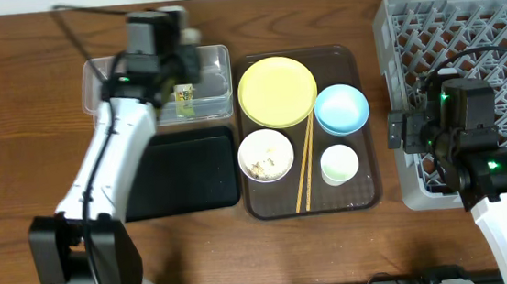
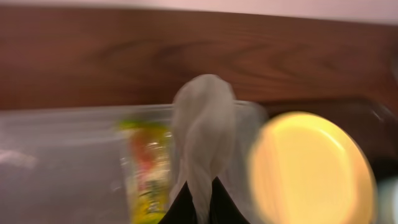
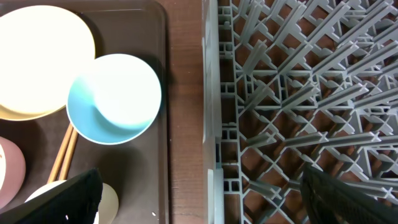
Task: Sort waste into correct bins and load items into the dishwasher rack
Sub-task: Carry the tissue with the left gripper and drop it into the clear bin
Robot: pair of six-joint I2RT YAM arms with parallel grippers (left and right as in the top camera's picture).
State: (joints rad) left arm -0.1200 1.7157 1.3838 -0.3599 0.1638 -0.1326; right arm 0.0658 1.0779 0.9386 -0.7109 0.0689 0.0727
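My left gripper (image 1: pixel 181 67) (image 2: pixel 204 190) is shut on the crumpled white tissue (image 2: pixel 204 124) and holds it above the clear tub (image 1: pixel 214 58) (image 2: pixel 56 162). The green-and-orange wrapper (image 1: pixel 185 96) (image 2: pixel 149 168) lies in the tub. The black tray (image 1: pixel 187 171) sits in front of the tub. The yellow plate (image 1: pixel 277 91) (image 3: pixel 40 59), blue bowl (image 1: pixel 341 109) (image 3: pixel 115 96), white bowl (image 1: pixel 266 155) holding rice scraps, white cup (image 1: pixel 339 164) and chopsticks (image 1: pixel 306 160) (image 3: pixel 62 155) rest on the brown serving tray. My right gripper (image 1: pixel 407 133) (image 3: pixel 205 199) is open and empty over the left wall of the grey rack (image 1: pixel 464 22) (image 3: pixel 298 93).
The brown serving tray (image 1: pixel 358 68) lies between the bins and the rack. A narrow strip of wooden table (image 3: pixel 186 93) separates the tray from the rack's wall. The left wrist view is blurred.
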